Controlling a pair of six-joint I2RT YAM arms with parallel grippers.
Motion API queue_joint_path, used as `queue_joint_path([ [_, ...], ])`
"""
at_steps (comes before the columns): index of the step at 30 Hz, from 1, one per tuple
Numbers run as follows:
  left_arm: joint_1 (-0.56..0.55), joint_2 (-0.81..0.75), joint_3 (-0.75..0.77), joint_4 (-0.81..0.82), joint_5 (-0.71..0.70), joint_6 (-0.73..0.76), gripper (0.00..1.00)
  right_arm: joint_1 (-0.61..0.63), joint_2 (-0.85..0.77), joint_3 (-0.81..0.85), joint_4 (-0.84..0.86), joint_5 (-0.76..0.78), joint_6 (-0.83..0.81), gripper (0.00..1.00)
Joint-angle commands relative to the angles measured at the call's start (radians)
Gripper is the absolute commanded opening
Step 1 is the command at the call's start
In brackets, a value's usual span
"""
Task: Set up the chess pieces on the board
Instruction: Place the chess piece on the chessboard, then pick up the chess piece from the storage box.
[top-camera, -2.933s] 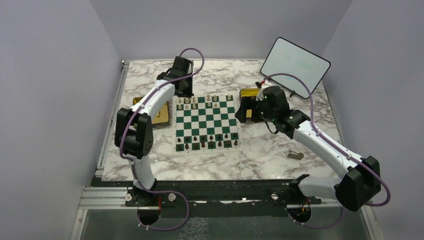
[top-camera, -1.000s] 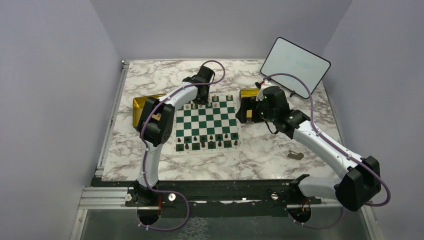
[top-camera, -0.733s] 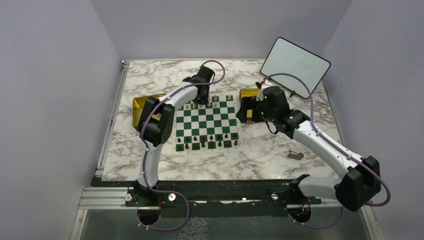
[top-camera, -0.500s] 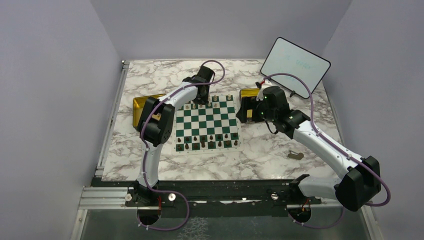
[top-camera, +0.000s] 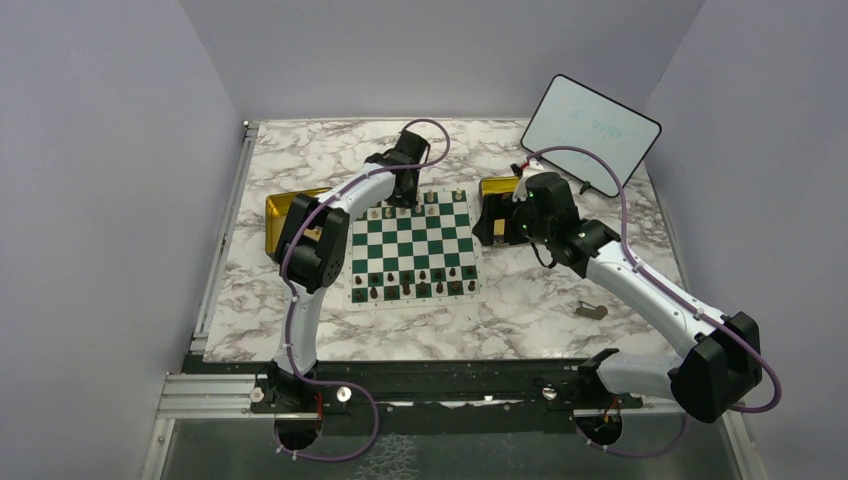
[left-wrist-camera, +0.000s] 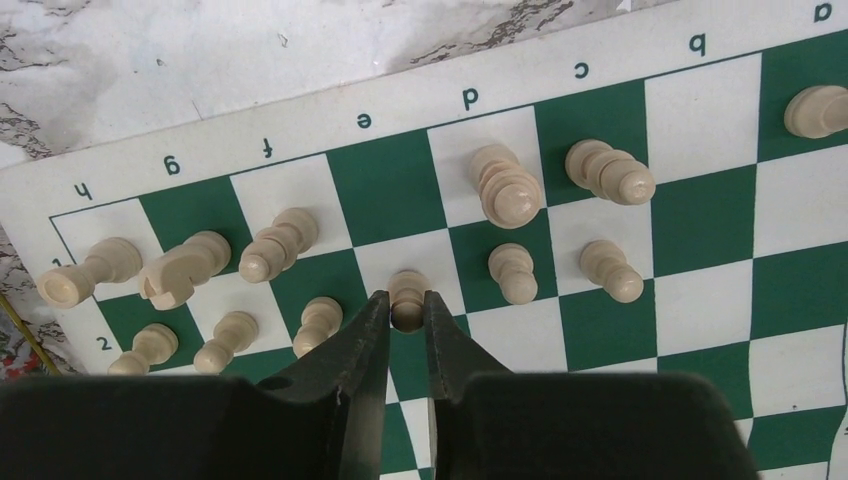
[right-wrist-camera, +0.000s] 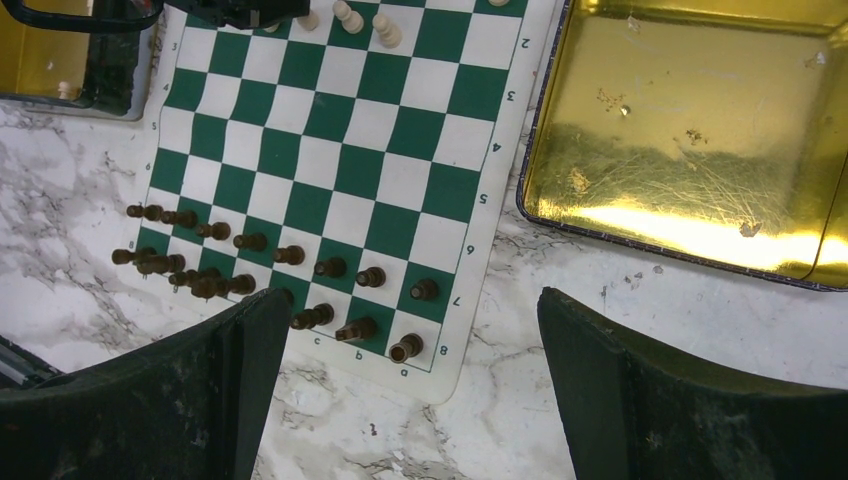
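One cream pawn (left-wrist-camera: 407, 292) is standing on a white square in the second row of the board (left-wrist-camera: 700, 215). I am seeing my left gripper (left-wrist-camera: 407, 318) opening around it, one finger on each side. Neighbouring cream pawns (left-wrist-camera: 513, 272) are crowding in on both sides, one sitting just beside a finger. Taller cream back-row pieces (left-wrist-camera: 505, 185) are standing in the row behind. Dark pieces (right-wrist-camera: 250, 265) are filling the board's opposite two rows. My right gripper (right-wrist-camera: 408, 300) is hanging with its jaws spread wide, holding nothing, beside the board's right edge. A gold tray (right-wrist-camera: 690, 130) is lying just beside the board's edge on the marble table (top-camera: 520, 310), and a whiteboard (top-camera: 590, 130) is leaning at the far right.
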Motion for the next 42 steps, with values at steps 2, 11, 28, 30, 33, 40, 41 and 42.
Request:
queue_joint_path([
  [2, -0.002, -0.012, 0.036, 0.015, 0.002, -0.011, 0.22, -0.006, -0.010, 0.010, -0.008, 0.025, -0.013, 1.00],
  [11, -0.002, -0.025, 0.037, 0.012, -0.006, -0.006, 0.27, -0.006, -0.009, 0.008, -0.007, 0.022, -0.010, 1.00],
  [28, 0.108, -0.253, -0.029, -0.028, 0.020, -0.010, 0.31, -0.006, -0.002, 0.001, 0.016, -0.040, 0.007, 1.00],
  [30, 0.151, -0.283, -0.059, -0.028, 0.020, -0.003, 0.31, -0.005, -0.002, 0.001, 0.023, -0.049, 0.008, 1.00],
  [33, 0.222, -0.329, -0.111, -0.028, 0.026, 0.005, 0.31, -0.006, 0.001, 0.003, 0.024, -0.050, 0.006, 1.00],
  [40, 0.367, -0.410, -0.250, 0.012, 0.026, 0.018, 0.31, -0.006, 0.011, 0.012, 0.034, -0.064, 0.018, 1.00],
  [41, 0.382, -0.414, -0.269, 0.024, 0.031, 0.019, 0.31, -0.006, 0.011, 0.012, 0.032, -0.064, 0.019, 1.00],
  [42, 0.395, -0.416, -0.292, 0.034, 0.036, 0.020, 0.31, -0.006, 0.011, 0.010, 0.031, -0.063, 0.021, 1.00],
])
